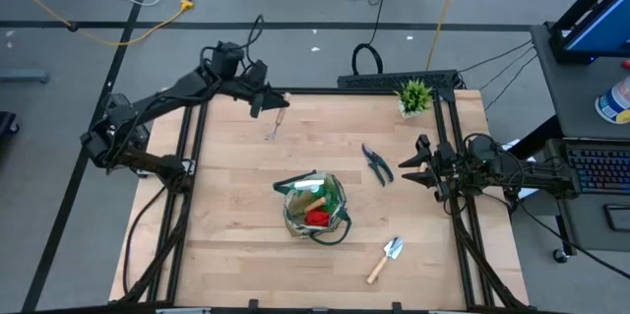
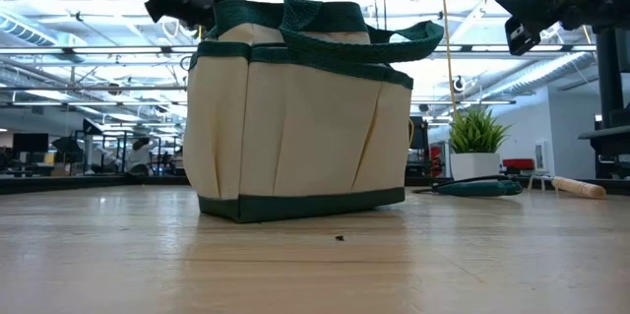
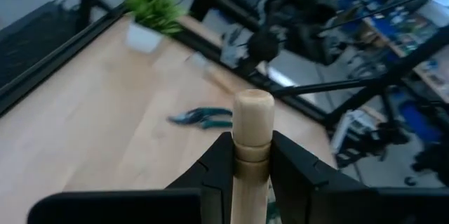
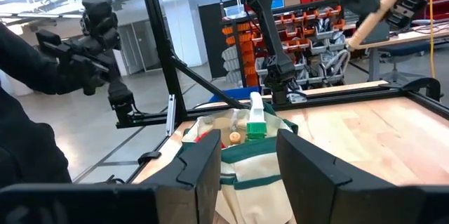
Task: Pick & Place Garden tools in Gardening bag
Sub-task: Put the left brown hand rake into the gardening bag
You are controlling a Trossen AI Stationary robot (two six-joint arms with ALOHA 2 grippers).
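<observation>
Gripping rake handle [image 3: 251, 136], left pincer [image 3: 251, 164]; tines visible

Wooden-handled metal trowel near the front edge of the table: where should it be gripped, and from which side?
Grip the wooden-handled metal trowel across its straight wooden handle, coming from straight above. It lies flat on the light wooden table, apart from the beige fabric bag, handle toward the front edge and blade toward the back, so the round shaft is probably easier to hold.

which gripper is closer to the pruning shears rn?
Right. The right gripper waits just beside the pruning shears at the table's right edge; the left gripper, holding a wooden-handled tool, is far across, near the back-left.
</observation>
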